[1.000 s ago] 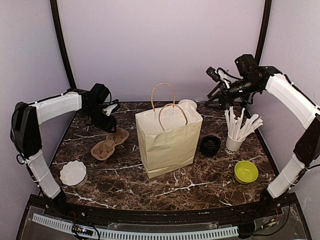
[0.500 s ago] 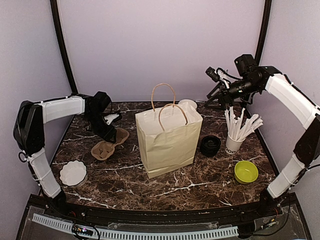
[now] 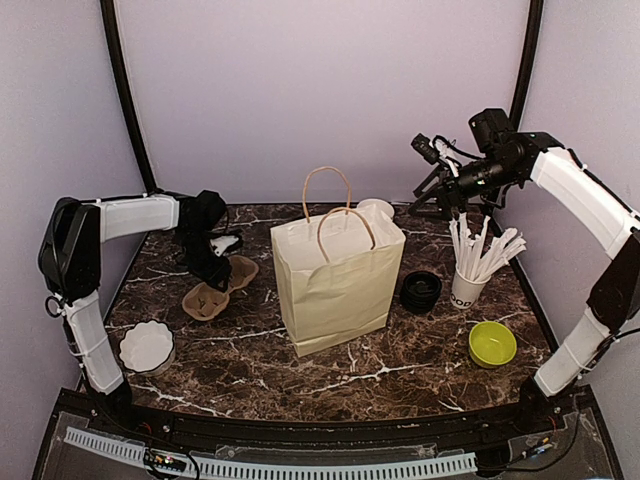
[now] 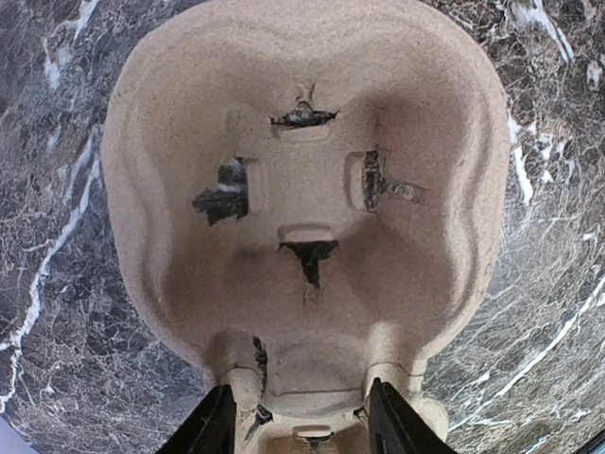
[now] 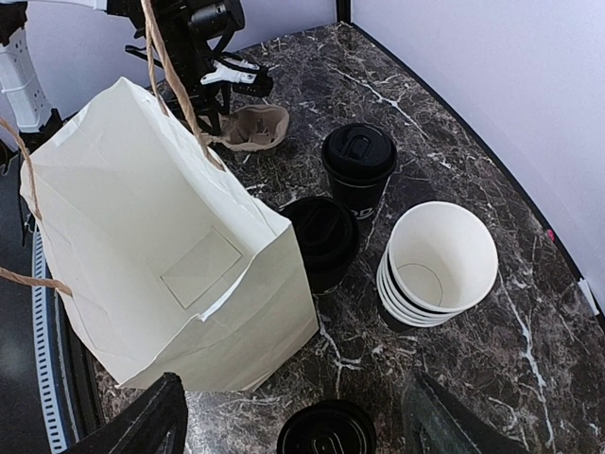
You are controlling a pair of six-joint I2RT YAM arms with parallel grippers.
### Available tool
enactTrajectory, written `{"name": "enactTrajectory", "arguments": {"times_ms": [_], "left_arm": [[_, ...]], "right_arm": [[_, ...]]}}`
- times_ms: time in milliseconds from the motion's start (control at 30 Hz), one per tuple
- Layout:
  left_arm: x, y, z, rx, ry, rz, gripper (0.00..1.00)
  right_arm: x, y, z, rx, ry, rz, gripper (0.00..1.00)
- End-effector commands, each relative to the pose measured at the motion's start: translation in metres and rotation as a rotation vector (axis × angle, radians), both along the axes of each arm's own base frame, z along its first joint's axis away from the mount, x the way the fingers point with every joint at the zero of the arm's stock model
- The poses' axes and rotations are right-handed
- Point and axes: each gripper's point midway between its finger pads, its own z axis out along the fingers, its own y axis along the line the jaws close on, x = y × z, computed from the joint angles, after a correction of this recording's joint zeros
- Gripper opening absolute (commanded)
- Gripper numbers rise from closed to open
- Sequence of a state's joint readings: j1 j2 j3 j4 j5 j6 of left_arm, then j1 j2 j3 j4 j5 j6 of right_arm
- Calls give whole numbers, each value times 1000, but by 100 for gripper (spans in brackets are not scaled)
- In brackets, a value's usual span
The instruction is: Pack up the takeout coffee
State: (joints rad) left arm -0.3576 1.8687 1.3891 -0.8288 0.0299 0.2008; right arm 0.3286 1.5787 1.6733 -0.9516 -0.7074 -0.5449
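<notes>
While our left gripper straddles carrier rim, jaws spread, we risk thin pulp slipping; right gripper empty, spread.

Dark marble bench. A cream paper bag stands upright at centre. Left: a pulp carrier and white bowl. Right: a stick-filled cup and green bowl.
</notes>
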Motion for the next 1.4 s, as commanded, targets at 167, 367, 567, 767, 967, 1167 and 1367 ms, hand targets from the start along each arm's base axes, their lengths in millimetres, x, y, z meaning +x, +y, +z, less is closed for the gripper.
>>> {"name": "enactTrajectory", "arguments": {"times_ms": [167, 367, 567, 767, 967, 1167, 1367], "left_arm": [[1, -2, 3, -6, 25, 4, 47], [3, -6, 1, -22, 39, 3, 42], [1, -6, 4, -25, 43, 6, 38], [-1, -1, 2, 2, 48, 20, 43], [2, -9, -1, -31, 63, 13, 40], [-4, -14, -4, -18, 99, 20, 38], [-9, -11, 1, 8, 89, 27, 39]], "right_arm": [[-3, 4, 2, 5, -3, 16, 78], [-3, 3, 1, 1, -3, 13, 78], [-2, 3, 2, 2, -4, 12, 78], [-2, 4, 2, 2, -2, 14, 79], [0, 6, 12, 5, -24, 23, 79], [-1, 7, 9, 0, -11, 24, 78], [-3, 7, 11, 2, -14, 24, 78]]}}
